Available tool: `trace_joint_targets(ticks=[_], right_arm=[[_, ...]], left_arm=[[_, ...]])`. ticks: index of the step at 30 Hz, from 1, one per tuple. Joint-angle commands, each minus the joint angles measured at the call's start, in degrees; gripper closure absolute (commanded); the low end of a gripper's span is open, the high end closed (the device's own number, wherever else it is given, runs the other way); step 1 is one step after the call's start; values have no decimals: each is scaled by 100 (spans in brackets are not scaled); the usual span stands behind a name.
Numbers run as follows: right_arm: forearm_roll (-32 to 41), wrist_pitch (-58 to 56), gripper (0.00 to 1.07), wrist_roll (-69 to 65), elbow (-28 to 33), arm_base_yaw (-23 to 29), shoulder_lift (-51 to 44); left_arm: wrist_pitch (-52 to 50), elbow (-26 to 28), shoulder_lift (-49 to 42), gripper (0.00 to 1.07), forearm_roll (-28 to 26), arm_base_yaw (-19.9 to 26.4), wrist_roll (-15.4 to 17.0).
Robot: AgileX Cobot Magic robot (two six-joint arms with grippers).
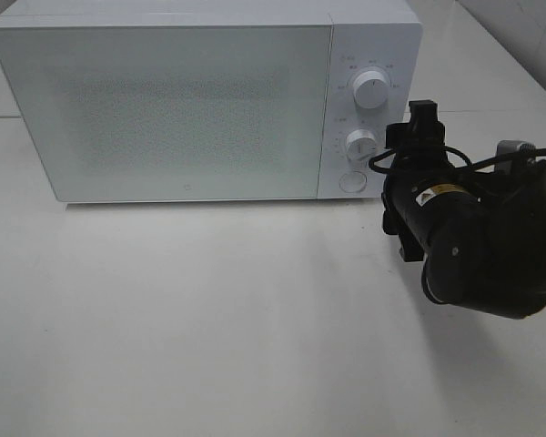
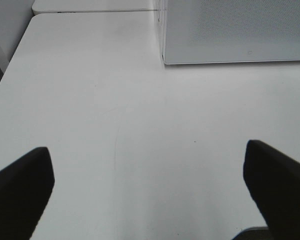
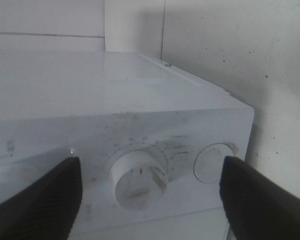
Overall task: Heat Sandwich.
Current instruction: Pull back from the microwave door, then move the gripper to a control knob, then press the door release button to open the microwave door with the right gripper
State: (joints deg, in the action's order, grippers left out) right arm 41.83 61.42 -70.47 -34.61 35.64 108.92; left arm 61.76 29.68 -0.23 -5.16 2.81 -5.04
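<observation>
- Only my right wrist view shows the black right gripper (image 3: 150, 167) spread wide, one finger on either side of the white box microwave's (image 1: 164, 100) lower round dial (image 3: 138, 175), clear of it.
- My left wrist view shows the black left gripper (image 2: 146, 149) spread over the plain white table (image 2: 140, 100).
- I cannot tell where the sandwich is; no view shows it.

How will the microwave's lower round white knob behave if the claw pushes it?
The lower round white plastic knob looks smooth, so probably slippery under a pinch. Short and rigid, it likely turns rather than flexes. The boxy white microwave sits flat on the white table, so a push probably won't tip it.
</observation>
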Motion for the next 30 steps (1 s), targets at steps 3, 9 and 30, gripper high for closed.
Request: trace_joint_targets(ticks=[3,9,30], right_arm=[[-877,-756,32,561,384,-23,-584],[-1392,-1868,33,1203,435,-23,-917],[-2687,-5901,33,4962,269,-23,-2091]], left_arm=[[-63,-6,-109,9,-29,11,23],[-63,-6,-109,9,-29,11,23],[-63,-6,-109,9,-29,11,23]])
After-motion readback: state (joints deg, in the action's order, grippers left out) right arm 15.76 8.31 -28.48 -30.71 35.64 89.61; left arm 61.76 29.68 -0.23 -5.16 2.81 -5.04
